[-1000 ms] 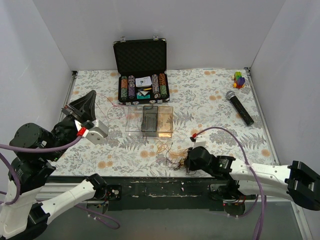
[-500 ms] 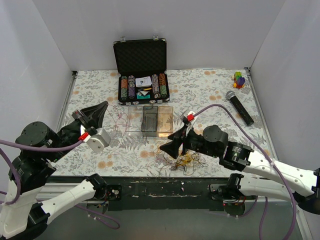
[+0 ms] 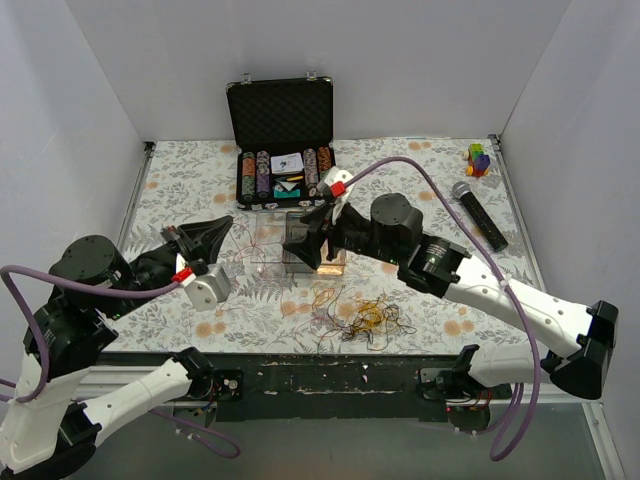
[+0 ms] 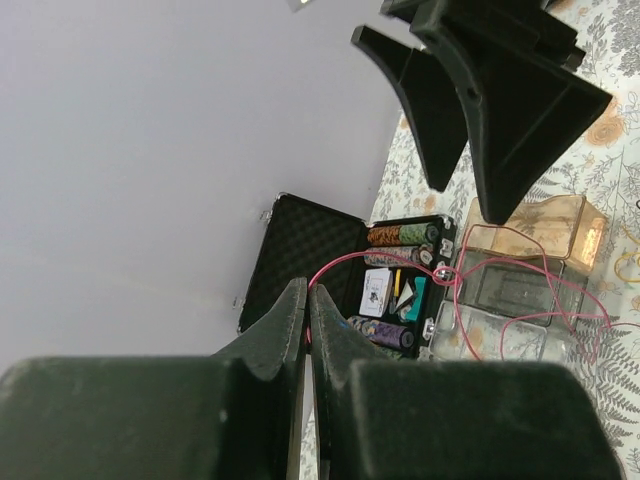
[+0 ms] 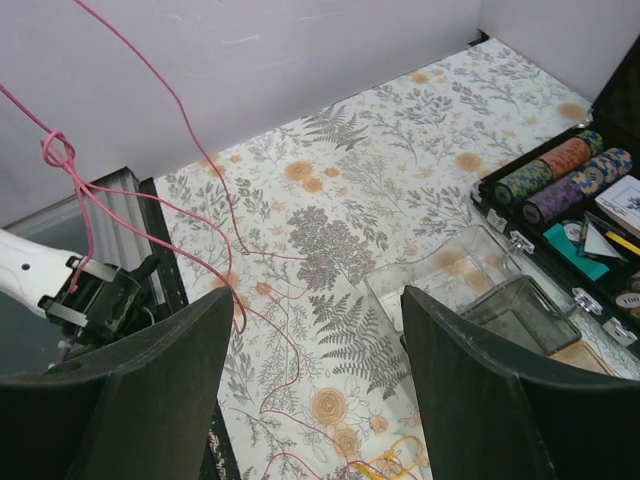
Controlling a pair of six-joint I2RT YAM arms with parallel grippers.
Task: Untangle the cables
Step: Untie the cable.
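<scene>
Barely begun: the left pincer (image 4: 307, 290), shut tight, holds one pink cable (image 5: 55, 150) drawn out beside the clear box (image 3: 265, 245). The right pincer (image 3: 308, 240) gapes empty above that box. The other cables (image 3: 365, 318) lie knotted just in front of it.

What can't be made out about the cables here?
Top view: strand crossings in the cable clump, too fine.
Top view: part of the clear box, behind the open right gripper.
Left wrist: the pink cable's end, hidden inside the shut left gripper.
Right wrist: most of the clump, cut off at the bottom edge.
</scene>
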